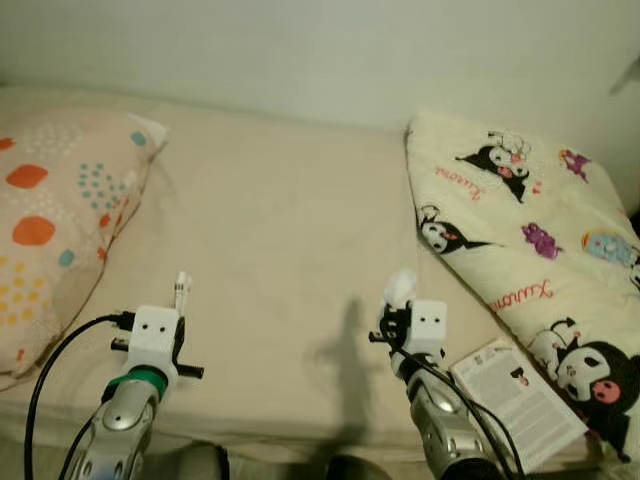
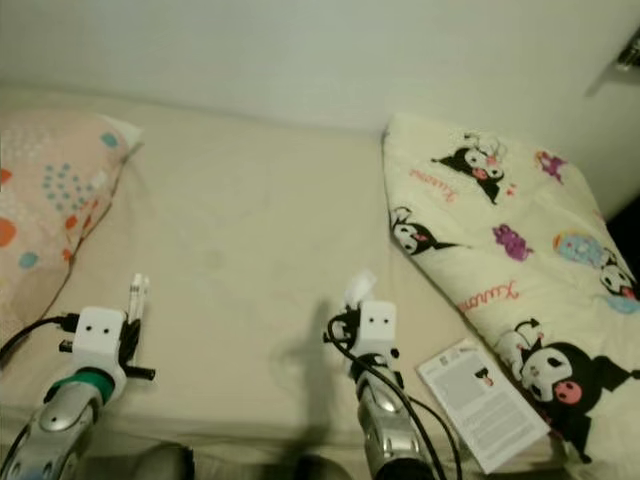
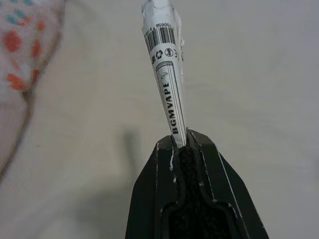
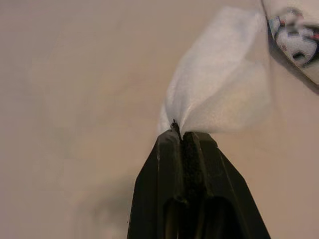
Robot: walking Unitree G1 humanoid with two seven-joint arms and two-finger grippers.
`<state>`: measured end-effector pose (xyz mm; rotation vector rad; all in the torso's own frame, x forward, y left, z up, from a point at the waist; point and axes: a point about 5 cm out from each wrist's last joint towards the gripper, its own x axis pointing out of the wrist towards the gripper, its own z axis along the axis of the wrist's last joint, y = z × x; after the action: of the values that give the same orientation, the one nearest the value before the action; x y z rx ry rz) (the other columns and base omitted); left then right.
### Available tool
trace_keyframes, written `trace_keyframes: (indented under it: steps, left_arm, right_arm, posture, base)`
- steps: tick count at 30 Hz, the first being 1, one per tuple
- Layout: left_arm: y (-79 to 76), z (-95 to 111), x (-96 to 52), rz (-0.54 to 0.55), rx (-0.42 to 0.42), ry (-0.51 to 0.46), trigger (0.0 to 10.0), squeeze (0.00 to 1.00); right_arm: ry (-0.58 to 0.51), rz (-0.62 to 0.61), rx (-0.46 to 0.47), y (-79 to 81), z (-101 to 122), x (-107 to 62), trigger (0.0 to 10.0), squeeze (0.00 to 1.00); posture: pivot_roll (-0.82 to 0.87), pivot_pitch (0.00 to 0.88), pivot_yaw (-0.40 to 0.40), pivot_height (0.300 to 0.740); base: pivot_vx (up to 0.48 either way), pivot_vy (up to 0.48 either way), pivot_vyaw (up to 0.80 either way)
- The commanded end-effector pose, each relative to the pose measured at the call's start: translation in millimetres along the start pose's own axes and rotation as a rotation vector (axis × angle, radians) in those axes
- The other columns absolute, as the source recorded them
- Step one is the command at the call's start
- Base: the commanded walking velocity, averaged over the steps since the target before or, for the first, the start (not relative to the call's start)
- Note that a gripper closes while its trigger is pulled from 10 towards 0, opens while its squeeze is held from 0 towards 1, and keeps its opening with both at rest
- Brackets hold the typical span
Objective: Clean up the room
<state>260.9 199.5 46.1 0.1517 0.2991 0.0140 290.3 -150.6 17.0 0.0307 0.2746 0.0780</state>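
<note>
- On the far left I see a spotted pillow (image 1: 60,220) lying on the bed (image 1: 270,250).
- My left gripper (image 3: 185,142) is pinched tight on a rolled paper wrapper (image 3: 164,69) and holds it up over the bed, near the pillow.
- My right gripper (image 4: 182,133) is pinched tight on a soft white tissue (image 4: 219,94), held over the middle of the bed.
- A leaflet (image 1: 520,400) lies at the bed's edge, touching the cartoon blanket (image 1: 530,240) on the right.
- I think both bits of trash are picked up now. Next I need to find a bin and carry them there without letting go.
</note>
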Motion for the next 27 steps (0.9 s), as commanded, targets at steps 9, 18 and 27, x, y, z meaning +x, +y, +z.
trace_keyframes:
  steps: [9,18,27]
  left_arm:
    - [-20.1,-67.0,-9.7,-0.145,0.007,0.254,10.0,0.0]
    - [-26.3,-128.9,-36.9,-0.204,0.16,0.508,10.0,0.0]
    - [-31.0,-130.3,-35.8,-0.234,0.168,0.492,10.0,0.0]
  right_arm:
    - [0.385,-0.006,0.007,-14.9,-73.0,-33.0,10.0,0.0]
    - [0.609,0.022,0.086,-10.6,-115.9,-65.7,10.0,0.0]
    - [0.542,0.035,0.099,-5.2,-106.5,-56.2,10.0,0.0]
  posture:
    - [0.16,0.0,-0.072,0.738]
    - [0.15,0.0,-0.074,0.74]
    - [0.15,0.0,-0.074,0.74]
  base:
    - [0.0,0.0,0.0]
    - [0.0,0.0,0.0]
    - [0.0,0.0,0.0]
